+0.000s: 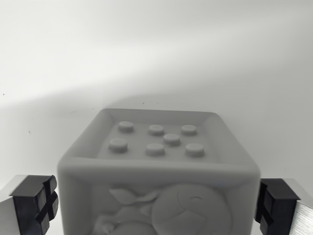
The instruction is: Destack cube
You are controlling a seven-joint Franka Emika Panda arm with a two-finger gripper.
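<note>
You're looking down at a pale table [156, 54] that fills the whole top of the wrist view, w/ a soft shadow band running across it behind the cube [159, 171].

The cube sits low-centre in the view, between the two fingers of your hand [159, 205]. It's grey, w/ rounded edges. Its far side is recessed and carries seven round studs [155, 149], dice-style. The top face has a raised relief, prob. an animal or fruit shape, cut off by the bottom of the frame. You can't see what's under it, so whether it sits on a 2nd cube can't be told from here.

The hand is spread wide. The dark pad at the wrist view's left [36, 203] stands just clear of the cube's left wall, and the pad at the wrist view's right [274, 203] is near the right wall; neither looks to be touching. Nothing is gripped.

Step, as I read it: pre-grasp, fingers straddling the top cube, roughly centred.

Next move calls for: squeeze evenly on both side walls, check both pads bite flat, not on the rounded corners. Then lift straight up, no tilt, so whatever's below isn't dragged. If the pads sit too high, drop a bit lower first.
</note>
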